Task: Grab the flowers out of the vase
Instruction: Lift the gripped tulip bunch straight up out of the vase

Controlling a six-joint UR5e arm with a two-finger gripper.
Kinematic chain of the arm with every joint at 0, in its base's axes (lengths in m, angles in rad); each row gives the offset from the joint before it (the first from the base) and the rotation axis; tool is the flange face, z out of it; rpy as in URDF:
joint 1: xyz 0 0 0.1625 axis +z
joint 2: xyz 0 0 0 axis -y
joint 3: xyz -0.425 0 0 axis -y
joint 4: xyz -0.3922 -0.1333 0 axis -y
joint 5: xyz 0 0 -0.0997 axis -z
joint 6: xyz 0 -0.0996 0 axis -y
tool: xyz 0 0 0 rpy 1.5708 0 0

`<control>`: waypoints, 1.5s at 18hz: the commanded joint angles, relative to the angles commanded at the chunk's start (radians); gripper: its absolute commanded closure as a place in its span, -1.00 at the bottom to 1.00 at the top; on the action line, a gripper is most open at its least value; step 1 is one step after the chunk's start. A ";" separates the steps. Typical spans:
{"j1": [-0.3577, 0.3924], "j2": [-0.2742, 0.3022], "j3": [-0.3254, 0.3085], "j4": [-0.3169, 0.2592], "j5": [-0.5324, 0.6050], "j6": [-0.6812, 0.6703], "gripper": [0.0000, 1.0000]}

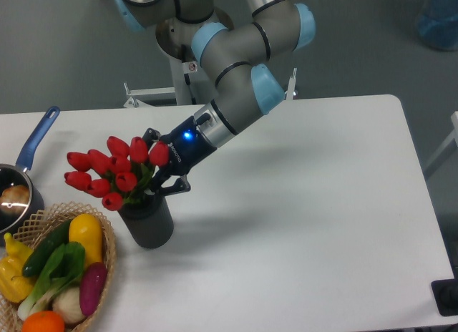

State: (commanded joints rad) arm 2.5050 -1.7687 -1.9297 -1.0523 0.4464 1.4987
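Observation:
The flowers [113, 170], a bunch of red closed tulip buds with green stems, lean to the left out of the vase [150, 225], a dark grey cylinder standing on the white table. My gripper [154, 184] reaches in from the right, just above the vase's mouth, and is shut on the stems right under the buds. The lower stems are hidden inside the vase. A blue light glows on the gripper's wrist.
A wicker basket [109, 255] of vegetables sits close to the vase's left at the front left corner. A blue-handled pan [26, 166] holding food stands at the left edge. The white table [308, 203] stretches to the right.

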 joint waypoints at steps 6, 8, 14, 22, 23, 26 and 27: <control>0.012 0.028 0.006 -0.003 -0.006 -0.038 0.17; 0.014 0.049 0.008 -0.003 -0.006 -0.087 0.18; 0.028 0.080 0.008 -0.005 -0.015 -0.138 0.18; 0.054 0.109 0.011 -0.005 -0.117 -0.196 0.18; 0.054 0.110 0.012 -0.006 -0.118 -0.198 0.18; 0.055 0.120 0.017 -0.005 -0.126 -0.236 0.18; 0.058 0.120 0.021 -0.005 -0.133 -0.236 0.18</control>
State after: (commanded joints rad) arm 2.5633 -1.6490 -1.9083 -1.0569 0.3130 1.2625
